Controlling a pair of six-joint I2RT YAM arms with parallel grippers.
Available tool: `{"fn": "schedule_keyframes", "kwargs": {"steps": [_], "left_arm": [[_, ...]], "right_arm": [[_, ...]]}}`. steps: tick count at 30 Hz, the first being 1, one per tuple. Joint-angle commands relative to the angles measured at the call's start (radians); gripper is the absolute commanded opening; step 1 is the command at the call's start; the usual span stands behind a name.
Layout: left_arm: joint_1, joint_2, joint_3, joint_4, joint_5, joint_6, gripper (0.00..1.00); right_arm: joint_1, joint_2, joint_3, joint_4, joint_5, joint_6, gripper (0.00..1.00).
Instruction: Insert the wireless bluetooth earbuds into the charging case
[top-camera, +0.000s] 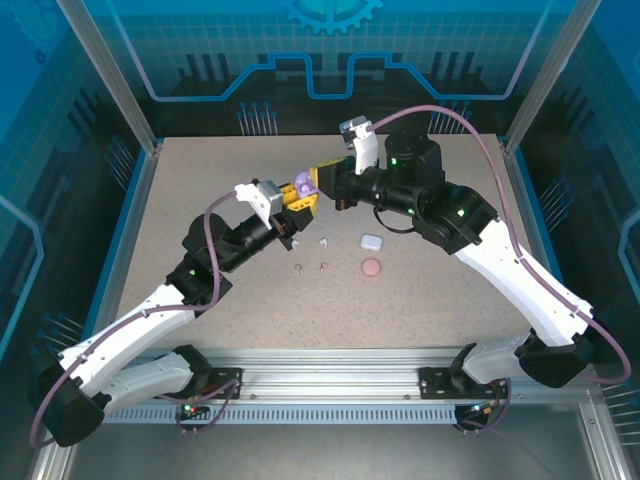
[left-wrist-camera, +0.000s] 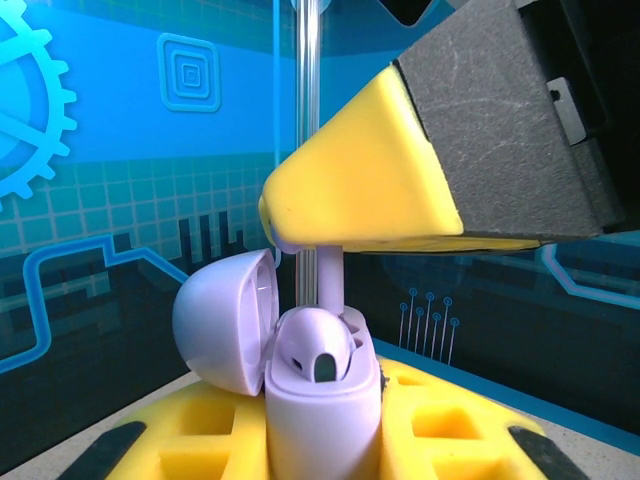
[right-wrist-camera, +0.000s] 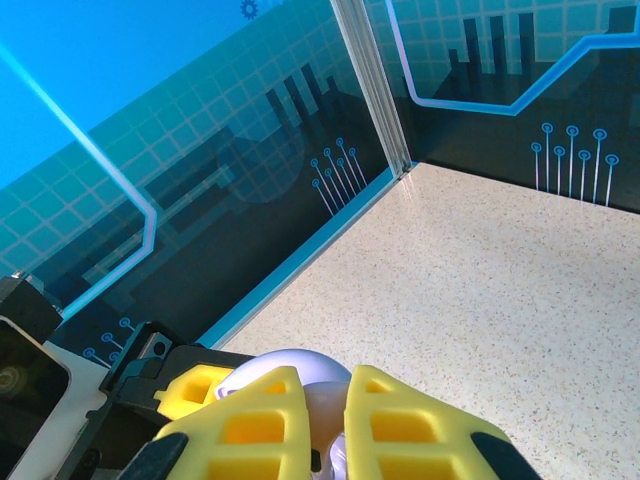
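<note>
The right gripper (right-wrist-camera: 325, 405) was pinched almost shut on a tiny purple stemmed earbud (left-wrist-camera: 331, 272), with the stem hung straight down. Right underneath, an open purple clamshell charging case (left-wrist-camera: 322, 405) was clamped upright in the closed left gripper (top-camera: 299, 203), raised mid-table, with a second purple bud (left-wrist-camera: 316, 350) seated inside. Pretty much just a short straight drop seemed needed.

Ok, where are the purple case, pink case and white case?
purple case (left-wrist-camera: 322, 415), left wrist view, front of its body.
pink case (top-camera: 371, 268), top external view, its lid.
white case (top-camera: 371, 241), top external view, its lid.
</note>
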Motion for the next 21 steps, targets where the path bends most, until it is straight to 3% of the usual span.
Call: {"fn": "schedule_keyframes", "kwargs": {"steps": [1,21], "left_arm": [[-0.007,-0.002,0.025,0.014,0.003,0.015,0.0],[-0.008,0.002,0.028,0.014,-0.005,0.022,0.0]], "right_arm": [[0.018,0.009,0.001,-0.02,-0.005,-0.009,0.11],[0.071,0.017,-0.005,-0.068,0.036,-0.079,0.13]]}}
